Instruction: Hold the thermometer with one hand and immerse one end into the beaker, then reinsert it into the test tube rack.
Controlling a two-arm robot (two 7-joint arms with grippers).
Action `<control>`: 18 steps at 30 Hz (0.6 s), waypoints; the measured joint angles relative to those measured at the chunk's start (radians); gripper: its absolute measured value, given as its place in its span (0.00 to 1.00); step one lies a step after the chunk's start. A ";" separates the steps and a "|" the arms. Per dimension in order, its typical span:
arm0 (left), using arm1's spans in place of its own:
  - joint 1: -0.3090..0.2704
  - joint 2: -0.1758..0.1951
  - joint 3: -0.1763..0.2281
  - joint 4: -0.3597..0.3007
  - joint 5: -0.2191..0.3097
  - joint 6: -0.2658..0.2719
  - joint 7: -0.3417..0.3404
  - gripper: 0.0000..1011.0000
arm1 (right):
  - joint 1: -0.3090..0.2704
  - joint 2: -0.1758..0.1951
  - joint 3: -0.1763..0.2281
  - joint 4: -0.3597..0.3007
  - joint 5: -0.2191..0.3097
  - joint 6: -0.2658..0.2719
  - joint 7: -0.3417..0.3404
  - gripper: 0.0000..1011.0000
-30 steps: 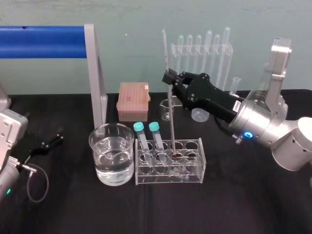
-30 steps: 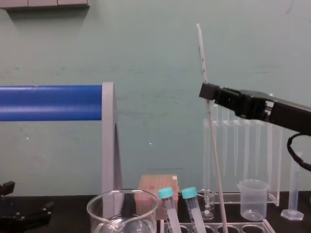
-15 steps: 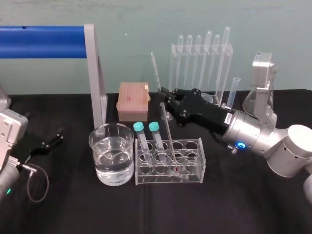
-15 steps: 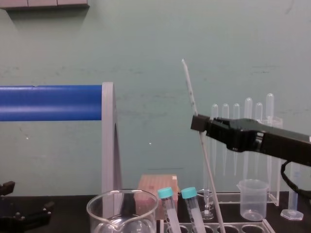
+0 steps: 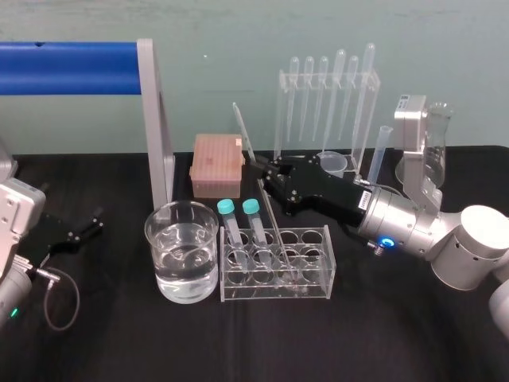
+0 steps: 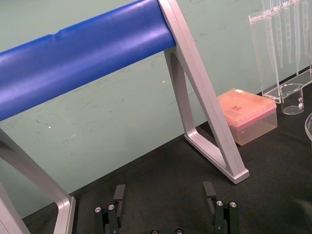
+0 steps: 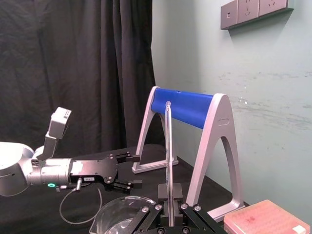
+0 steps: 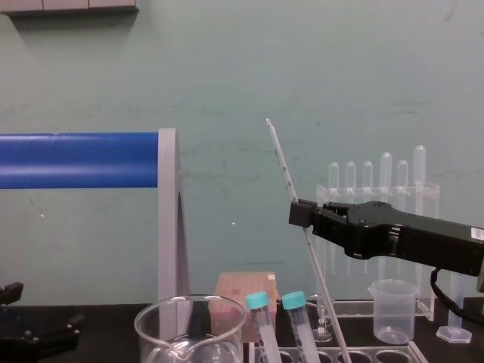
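Right gripper (image 5: 266, 181) sat low over the back of the test tube rack (image 5: 318, 285), fingers clamped on the thermometer (image 5: 245, 139) about mid-length. Right wrist view had the rod pinched between both pads and rising straight out of the jaws. Grip that far down the glass probably gave control of the lower end without covering the rack holes.

Thermometer was tilted, top leaning toward the robot's left and lower end inside a hole near the rack's middle, just right of the two teal-capped tubes (image 5: 238, 219). Could not tell whether the tip had reached the rack floor. The lean likely followed from the arm reaching in low from the right side.

Beaker (image 5: 159, 255) stood just left of the rack, part full of clear liquid, with nothing in it. Judged the step as reinsertion, nearly finished: release only once the rod sits deep enough not to tip.

Left gripper (image 6: 163, 192) lay parked at the table's far left, fingers apart, holding nothing.
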State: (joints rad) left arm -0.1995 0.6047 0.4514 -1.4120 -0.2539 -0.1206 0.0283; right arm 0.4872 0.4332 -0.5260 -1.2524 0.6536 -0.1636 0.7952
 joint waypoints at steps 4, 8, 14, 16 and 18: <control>0.000 0.000 0.000 0.000 0.000 0.000 0.000 1.00 | 0.000 0.000 0.000 0.000 0.000 0.000 0.000 0.05; 0.000 0.000 0.000 0.000 0.000 0.000 0.000 1.00 | 0.000 0.000 0.000 0.000 0.001 0.001 0.000 0.08; 0.000 0.000 0.000 0.000 0.000 0.000 0.000 1.00 | 0.000 0.001 0.000 0.000 0.003 0.001 0.000 0.24; 0.000 0.000 0.000 0.000 0.000 0.000 0.000 1.00 | -0.001 0.001 0.001 0.000 0.004 0.002 0.000 0.32; 0.000 0.000 0.000 0.000 0.000 0.000 0.000 1.00 | -0.001 0.001 0.001 -0.001 0.004 0.002 0.000 0.36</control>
State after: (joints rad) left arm -0.1995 0.6047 0.4514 -1.4120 -0.2539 -0.1206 0.0283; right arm 0.4864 0.4341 -0.5252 -1.2529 0.6574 -0.1619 0.7953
